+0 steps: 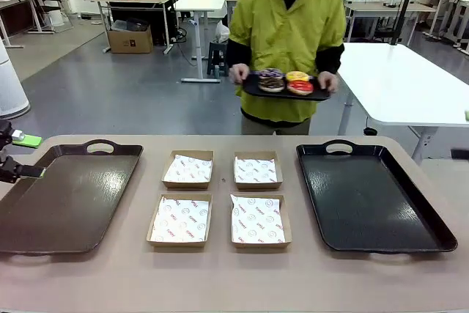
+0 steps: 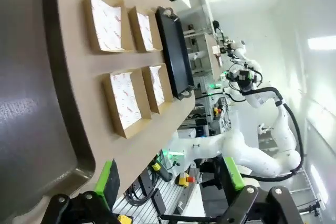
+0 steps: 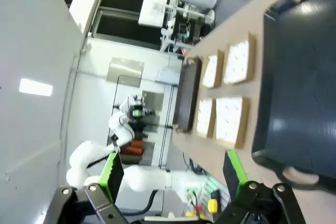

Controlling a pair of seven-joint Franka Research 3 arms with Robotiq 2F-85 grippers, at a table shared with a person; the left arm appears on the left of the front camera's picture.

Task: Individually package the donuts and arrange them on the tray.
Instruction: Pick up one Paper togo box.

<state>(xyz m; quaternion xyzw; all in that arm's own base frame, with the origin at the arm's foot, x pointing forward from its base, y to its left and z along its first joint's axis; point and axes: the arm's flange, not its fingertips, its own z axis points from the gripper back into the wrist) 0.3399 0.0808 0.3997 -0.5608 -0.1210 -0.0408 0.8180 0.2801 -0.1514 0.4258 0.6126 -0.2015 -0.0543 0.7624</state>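
Then, at the far left edge of the front view, the left gripper (image 1: 35, 155) hung with its jaws spread wide and nothing between them, just over the left rim of a large brown tray (image 1: 51, 210). In its own wrist view the green pads (image 2: 107, 181) stood far apart above that tray's corner.

In the middle of the frame four cardboard boxes (image 1: 187, 169), lined with printed paper, lay two by two on the table (image 1: 220, 276) between the trays.

In the upper middle, beyond the table's far edge, a person (image 1: 286, 27) held a small black tray (image 1: 251, 87) in both hands. The donuts (image 1: 286, 80) sat on it close together: purple and yellow behind, chocolate and red in front.

To the right a large black tray (image 1: 366, 196) lay flat on the table.

In the right wrist view the right gripper (image 3: 173, 174) was fully parted and held nothing, with the black tray at that frame's right side.
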